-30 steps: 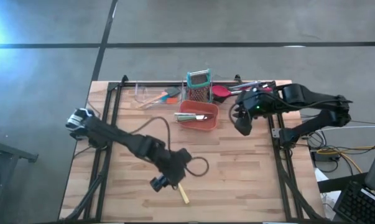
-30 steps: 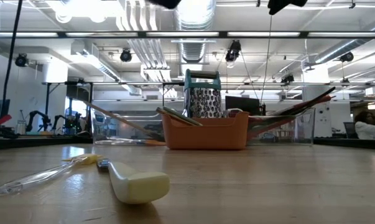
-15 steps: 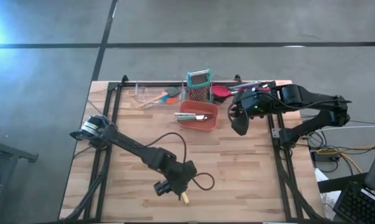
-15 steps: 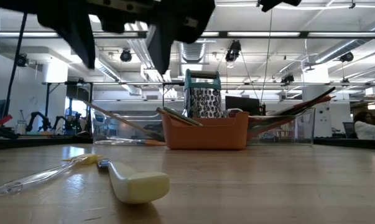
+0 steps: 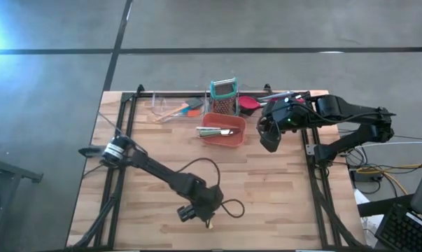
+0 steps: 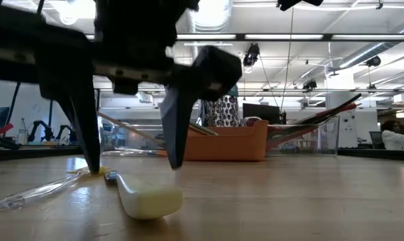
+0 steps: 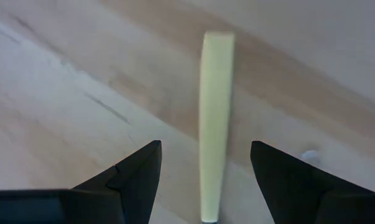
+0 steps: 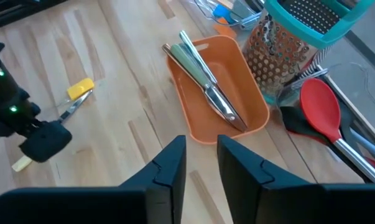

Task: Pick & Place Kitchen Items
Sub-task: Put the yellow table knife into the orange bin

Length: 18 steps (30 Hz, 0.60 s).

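A knife with a pale yellow handle (image 6: 148, 199) lies flat on the table near its near edge; only its handle end (image 5: 209, 225) shows in the high view. My left gripper (image 6: 131, 167) is open and low over it. Its fingers stand on either side of the handle (image 7: 215, 112) without touching it, and the handle runs along between them. Beside the knife lies a clear-handled utensil with a yellow piece (image 8: 80, 89). My right gripper (image 5: 270, 138) waits in the air to the right of the red-orange bin (image 5: 222, 133), its fingers a narrow gap apart (image 8: 203, 146).
The bin (image 8: 203, 134) holds a green-handled knife (image 8: 193, 62) and other slim utensils. Behind it stands the teal-framed grater (image 5: 224, 96). A clear tray (image 5: 172, 108) with scrapers and a red spoon (image 8: 321, 106) lie along the far edge. Bare wood surrounds the left gripper.
My left gripper has moved toward the table's near edge and come down. In the low view its open fingers have dropped to the table on either side of the yellow-handled knife. The knife and the clear-handled utensil have not moved.
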### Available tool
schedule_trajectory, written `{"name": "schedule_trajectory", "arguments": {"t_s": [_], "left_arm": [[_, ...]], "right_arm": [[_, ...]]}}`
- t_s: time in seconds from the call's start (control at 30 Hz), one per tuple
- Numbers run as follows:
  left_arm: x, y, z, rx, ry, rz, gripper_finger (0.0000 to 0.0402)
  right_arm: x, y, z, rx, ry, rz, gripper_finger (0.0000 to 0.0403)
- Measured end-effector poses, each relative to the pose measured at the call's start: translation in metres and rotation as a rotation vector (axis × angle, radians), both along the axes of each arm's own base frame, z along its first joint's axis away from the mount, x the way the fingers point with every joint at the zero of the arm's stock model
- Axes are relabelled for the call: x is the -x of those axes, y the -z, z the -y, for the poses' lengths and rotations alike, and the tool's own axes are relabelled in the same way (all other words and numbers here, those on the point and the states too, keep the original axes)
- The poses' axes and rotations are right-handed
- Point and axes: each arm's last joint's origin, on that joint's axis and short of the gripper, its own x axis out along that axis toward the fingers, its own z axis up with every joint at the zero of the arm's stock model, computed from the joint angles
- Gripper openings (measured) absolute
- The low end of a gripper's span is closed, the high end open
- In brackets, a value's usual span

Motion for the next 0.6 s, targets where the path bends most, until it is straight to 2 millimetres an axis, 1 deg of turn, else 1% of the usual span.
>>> {"name": "schedule_trajectory", "arguments": {"t_s": [0.2, 0.33, 0.47, 0.6], "left_arm": [[-0.004, 0.016, 0.000, -0.061, -0.019, -0.001, 0.0252], [-0.005, 0.021, 0.000, -0.065, -0.020, -0.013, 0.0236], [-0.004, 0.022, 0.002, -0.056, -0.019, -0.024, 0.0193], [-0.003, 0.022, 0.003, -0.048, -0.012, -0.031, 0.0126]], "right_arm": [[0.000, 0.000, 0.000, 0.001, 0.000, 0.000, 0.0076], [0.000, 0.000, 0.000, 0.001, -0.001, -0.002, 0.0072], [0.000, 0.000, 0.000, 0.007, 0.001, -0.002, 0.0068], [0.000, 0.000, 0.001, 0.019, 0.010, -0.002, 0.0069]]}}
